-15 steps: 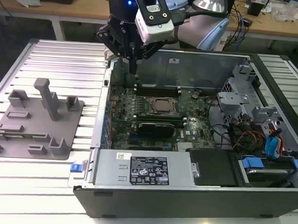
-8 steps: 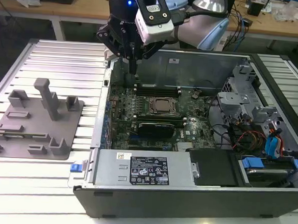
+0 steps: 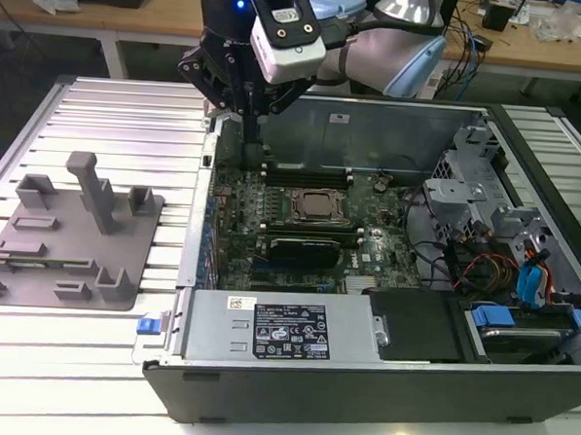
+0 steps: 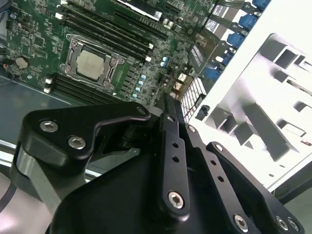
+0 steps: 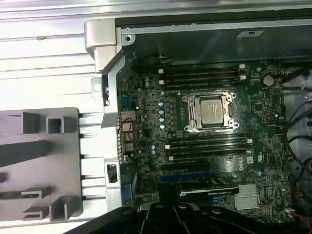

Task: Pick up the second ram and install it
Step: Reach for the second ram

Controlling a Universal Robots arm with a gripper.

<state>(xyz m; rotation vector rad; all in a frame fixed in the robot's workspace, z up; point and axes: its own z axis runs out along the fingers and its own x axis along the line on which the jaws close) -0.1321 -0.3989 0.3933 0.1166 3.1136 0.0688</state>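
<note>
My gripper hangs over the far corner of the open computer case, on the exterior view's left, just beside the end of the far memory slots. In the second wrist view its fingers come together into one narrow column, shut, with nothing showing between them. The second ram is still in the holder tray. The grey holder tray outside the case has a thin ram stick in its long slot.
A black expansion card lies across the board on the near side of the CPU socket. Drive cages, blue latches and cable bundles fill the case on the exterior view's right. The power supply runs along the near wall. The ribbed metal table surrounds the case.
</note>
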